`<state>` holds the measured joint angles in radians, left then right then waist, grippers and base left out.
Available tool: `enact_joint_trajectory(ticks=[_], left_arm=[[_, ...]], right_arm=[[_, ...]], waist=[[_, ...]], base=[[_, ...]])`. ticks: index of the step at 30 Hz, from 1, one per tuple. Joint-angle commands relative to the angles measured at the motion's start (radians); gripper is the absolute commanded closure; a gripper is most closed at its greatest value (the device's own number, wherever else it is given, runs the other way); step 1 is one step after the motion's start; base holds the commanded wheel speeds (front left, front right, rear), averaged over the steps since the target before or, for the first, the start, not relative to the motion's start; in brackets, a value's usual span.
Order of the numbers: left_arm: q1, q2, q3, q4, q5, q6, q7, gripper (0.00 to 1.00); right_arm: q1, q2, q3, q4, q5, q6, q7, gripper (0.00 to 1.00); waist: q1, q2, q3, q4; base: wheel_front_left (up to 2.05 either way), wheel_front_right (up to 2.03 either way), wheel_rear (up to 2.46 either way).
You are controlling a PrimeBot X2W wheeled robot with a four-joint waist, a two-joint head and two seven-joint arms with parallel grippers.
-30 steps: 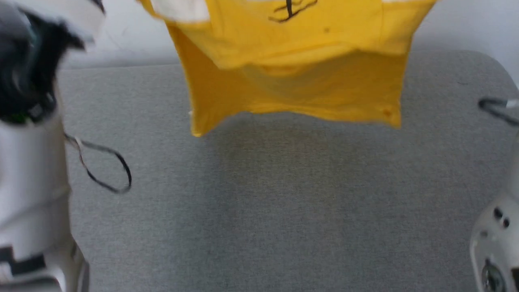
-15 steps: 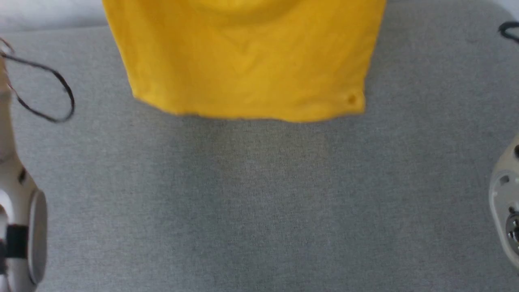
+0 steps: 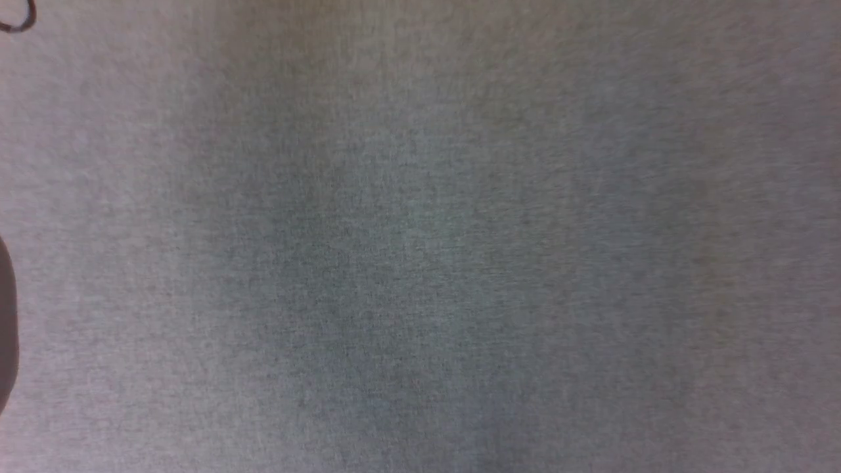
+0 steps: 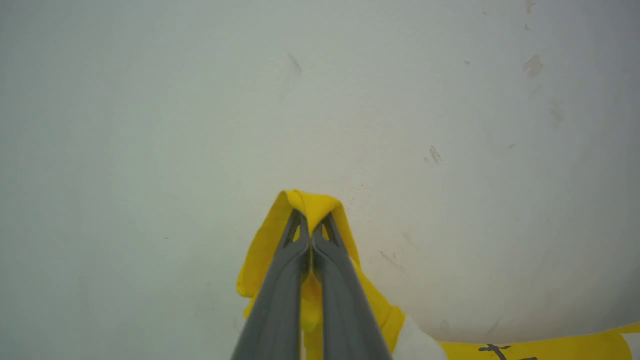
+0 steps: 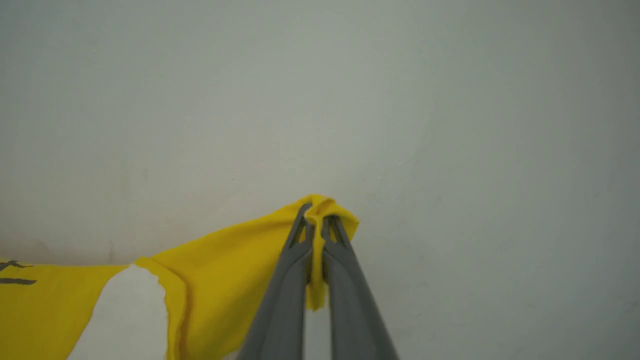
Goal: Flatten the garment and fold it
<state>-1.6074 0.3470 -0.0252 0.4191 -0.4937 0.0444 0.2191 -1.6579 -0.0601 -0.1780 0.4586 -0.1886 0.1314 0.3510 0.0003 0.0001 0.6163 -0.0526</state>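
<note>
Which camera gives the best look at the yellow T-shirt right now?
The right wrist view: a wide stretch of the T-shirt spreads from the shut right end effector, with a white patch. The left wrist view shows a bunched bit in the left end effector; the head view faces the gray tabletop.

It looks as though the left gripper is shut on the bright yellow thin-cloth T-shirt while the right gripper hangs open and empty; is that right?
Not quite: the right gripper is shut on the bright yellow thin-cloth T-shirt too, as the right wrist view shows; the left gripper is indeed shut on it.
</note>
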Motion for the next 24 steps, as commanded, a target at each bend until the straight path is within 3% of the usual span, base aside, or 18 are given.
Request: enact_joint_trajectory(ticks=[1, 8, 16, 24], left_arm=[[-0.008, 0.002, 0.009, 0.013, -0.010, -0.016, -0.018, 1.00], [0.056, 0.004, 0.044, 0.068, -0.078, -0.085, -0.070, 1.00], [0.213, 0.001, 0.090, 0.027, -0.172, -0.118, -0.034, 1.00], [0.543, -0.003, 0.115, -0.174, -0.246, -0.118, 0.066, 1.00]], right_arm=[[-0.017, -0.005, -0.002, 0.010, -0.019, -0.001, -0.011, 1.00], [0.002, -0.010, 0.025, 0.061, -0.034, -0.001, -0.055, 1.00], [0.121, -0.031, 0.074, 0.024, 0.073, -0.001, -0.071, 1.00], [0.471, -0.084, 0.075, -0.229, 0.290, -0.001, -0.003, 1.00]], waist=[[-0.0003, -0.0001, 0.123, 0.040], [-0.0003, -0.0001, 0.167, 0.066], [-0.0003, -0.0001, 0.089, 0.069], [-0.0003, -0.0001, -0.082, 0.065]], base=[[0.00, 0.00, 0.00], [0.00, 0.00, 0.00], [0.00, 0.00, 0.00], [0.00, 0.00, 0.00]])
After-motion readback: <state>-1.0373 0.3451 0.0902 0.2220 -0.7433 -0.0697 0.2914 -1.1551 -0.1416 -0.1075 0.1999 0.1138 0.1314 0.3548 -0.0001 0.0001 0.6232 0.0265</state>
